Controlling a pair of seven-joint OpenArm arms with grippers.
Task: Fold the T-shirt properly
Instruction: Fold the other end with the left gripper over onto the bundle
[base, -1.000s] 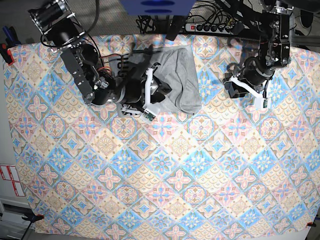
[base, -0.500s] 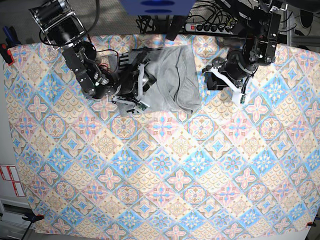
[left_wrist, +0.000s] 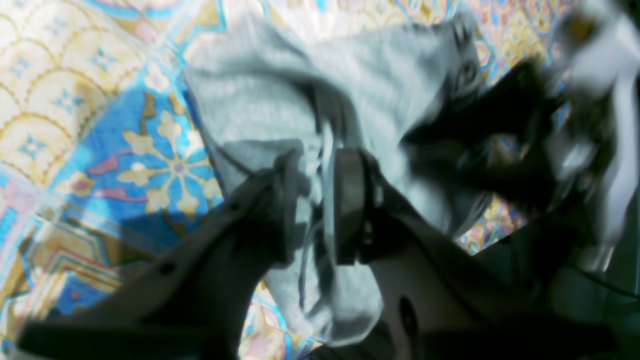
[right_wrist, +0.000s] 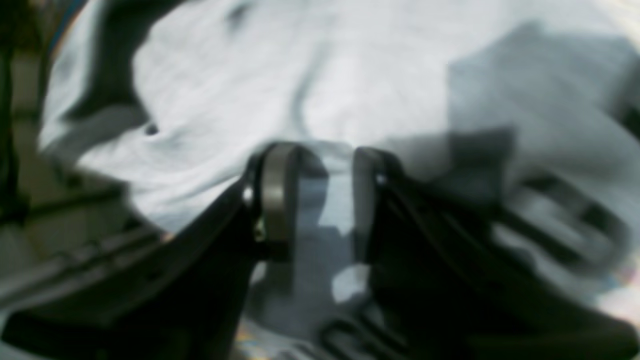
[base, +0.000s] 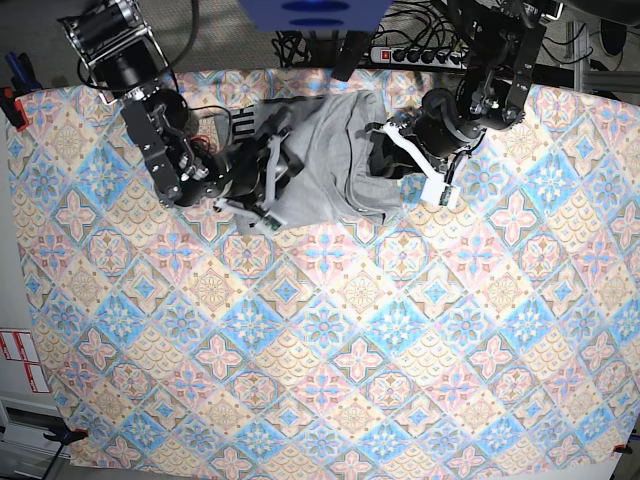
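Grey cotton, bunched and creased, sits at about twelve o'clock on the patterned tablecloth (base: 320, 330): this is the T-shirt (base: 330, 165), lying between the two arms near the far edge. At its nine o'clock side the right gripper (base: 268, 185) hovers above the cloth; in the right wrist view its fingers (right_wrist: 277, 192) stand a little apart with nothing between them and the grey fabric lying below, though that view is soft and blurred. Dark block letters show only in part near the bottom and right of that picture and cannot be read. At the shirt's three o'clock edge the left gripper (base: 392, 160) hovers above the hem. In the left wrist view its fingers (left_wrist: 350, 200) are part open above the fabric, holding nothing; the right half of that view is smeared by blur.
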